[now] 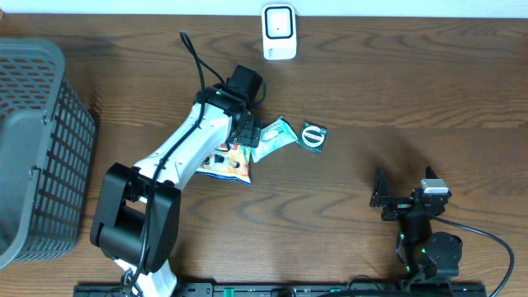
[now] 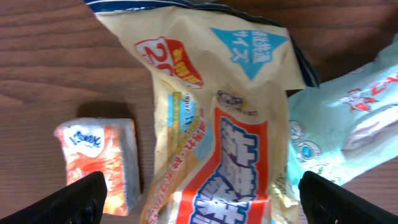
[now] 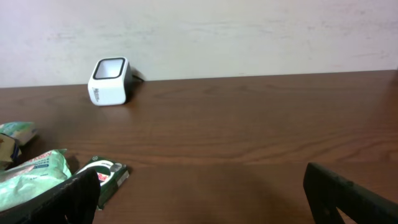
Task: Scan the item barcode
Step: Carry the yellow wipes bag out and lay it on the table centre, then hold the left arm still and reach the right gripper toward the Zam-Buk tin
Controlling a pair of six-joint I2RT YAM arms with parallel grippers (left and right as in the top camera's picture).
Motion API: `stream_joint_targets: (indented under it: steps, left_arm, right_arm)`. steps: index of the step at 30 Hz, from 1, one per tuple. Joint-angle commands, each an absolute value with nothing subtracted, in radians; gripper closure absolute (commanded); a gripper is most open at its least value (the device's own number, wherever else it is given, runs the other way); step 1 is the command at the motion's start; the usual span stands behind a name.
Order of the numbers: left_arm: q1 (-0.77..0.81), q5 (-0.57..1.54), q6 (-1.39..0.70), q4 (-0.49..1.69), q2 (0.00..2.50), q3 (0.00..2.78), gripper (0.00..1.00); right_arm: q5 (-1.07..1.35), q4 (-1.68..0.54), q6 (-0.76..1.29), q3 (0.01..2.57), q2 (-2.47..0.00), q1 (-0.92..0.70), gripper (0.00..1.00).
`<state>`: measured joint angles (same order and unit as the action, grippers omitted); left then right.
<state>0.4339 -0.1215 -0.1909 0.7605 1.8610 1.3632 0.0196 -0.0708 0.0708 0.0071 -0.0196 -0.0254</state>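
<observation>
Five packets, one scanner (image 1: pixel 279 31), one basket (image 1: pixel 33 148), two sets of jaws. — arm

List the packets. — ops

One yellow-orange snack bag (image 2: pixel 217 137), crinkled glossy film. One pale teal pouch (image 1: pixel 275 136), soft and puffy. One small dark green packet (image 1: pixel 313 136), flat, squarish. One small orange-and-white tissue pack (image 2: pixel 99 158), rectangular, clear only on the left wrist view. One more greenish packet, partly in sight on the right wrist view. — arm

Surface, room? — ops

Dark brown wood-grain worktop (image 1: pixel 412 82), plain pale wall (image 3: pixel 249 31) behind it. Scanner is a white rounded box standing at the far edge by the wall. Basket is grey plastic lattice at my left edge. — arm

Jaws? Item? — ops

Left jaws released, spread wide, hovering right over the snack bag, gripping nothing. Bag lies flat on the worktop, touching the teal pouch, tissue pack just beside it, well apart from the scanner. Right jaws released too, nothing in them, raised over the worktop, well apart from the packets. — arm
</observation>
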Motion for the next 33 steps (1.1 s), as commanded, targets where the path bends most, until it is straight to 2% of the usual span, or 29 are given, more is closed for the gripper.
stream_joint_targets:
  steps: [1, 9, 15, 19, 22, 28, 33]
  left_arm:
    - [0.431, -0.085, -0.201, 0.762, 1.861, 1.359, 0.02]
    - [0.415, -0.081, -0.205, 0.785, 1.66, 1.475, 0.02]
    - [0.318, -0.083, -0.268, 0.787, 1.39, 1.511, 0.0]
    - [0.268, -0.082, -0.317, 0.854, 1.259, 1.511, 0.03]
    - [0.266, -0.084, -0.317, 0.95, 1.214, 1.511, 0.07]
    - [0.189, -0.081, -0.361, 1.101, 1.203, 1.509, 0.07]
    - [0.104, 0.044, -0.321, 1.124, 1.23, 1.507, 0.07]
  right_arm:
    - [0.022, -0.075, 0.062, 0.006, -0.02, -0.021, 0.01]
    - [0.022, -0.075, 0.062, 0.006, -0.02, -0.021, 0.01]
    - [0.022, -0.075, 0.062, 0.006, -0.02, -0.021, 0.01]
    - [0.022, -0.075, 0.062, 0.006, -0.02, -0.021, 0.01]
    - [0.022, -0.075, 0.062, 0.006, -0.02, -0.021, 0.01]
    - [0.022, -0.075, 0.062, 0.006, -0.02, -0.021, 0.01]
    - [0.022, -0.075, 0.062, 0.006, -0.02, -0.021, 0.01]
